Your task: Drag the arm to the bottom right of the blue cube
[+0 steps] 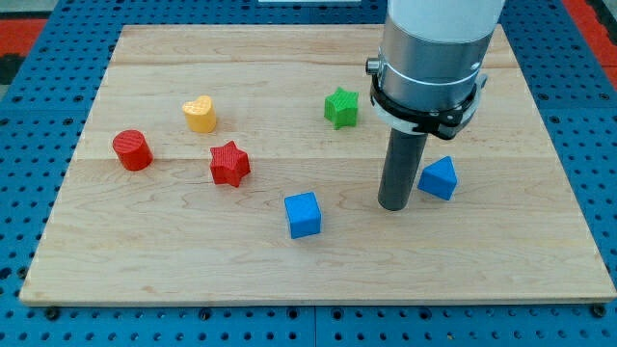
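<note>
Your bare rod, holding nothing, has my tip at three o'clock of the blue cube, just beside the blue wedge-like block; cutting toward five o'clock too tightly likely shoves the cube

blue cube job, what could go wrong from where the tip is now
1. My tip sits close beside the blue wedge; a swing toward the view's right could knock it.
2. The blue cube lies to the view's left of the tip; a straight slide left would shove it instead of ending at its bottom right.
</note>
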### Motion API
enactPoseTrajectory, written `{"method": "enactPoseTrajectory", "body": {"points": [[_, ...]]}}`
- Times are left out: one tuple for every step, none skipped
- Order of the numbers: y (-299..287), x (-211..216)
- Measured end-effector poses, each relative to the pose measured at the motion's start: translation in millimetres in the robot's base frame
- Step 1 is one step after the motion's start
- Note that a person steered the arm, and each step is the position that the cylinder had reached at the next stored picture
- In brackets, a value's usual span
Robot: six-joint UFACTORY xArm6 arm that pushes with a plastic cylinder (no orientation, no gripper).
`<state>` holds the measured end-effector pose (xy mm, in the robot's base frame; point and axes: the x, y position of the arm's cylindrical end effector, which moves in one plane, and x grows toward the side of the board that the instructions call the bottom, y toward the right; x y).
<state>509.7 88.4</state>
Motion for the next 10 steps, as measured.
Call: {"method": "enactPoseTrajectory", "body": {"points": [[1.6,5.1],[6.0,7.7],[9.0,9.1],[9.1,8.2],[9.1,8.2],[10.3,36.8],[10.3,78.9],[10.3,78.9],[10.3,77.4],[10.4,75.4]]}}
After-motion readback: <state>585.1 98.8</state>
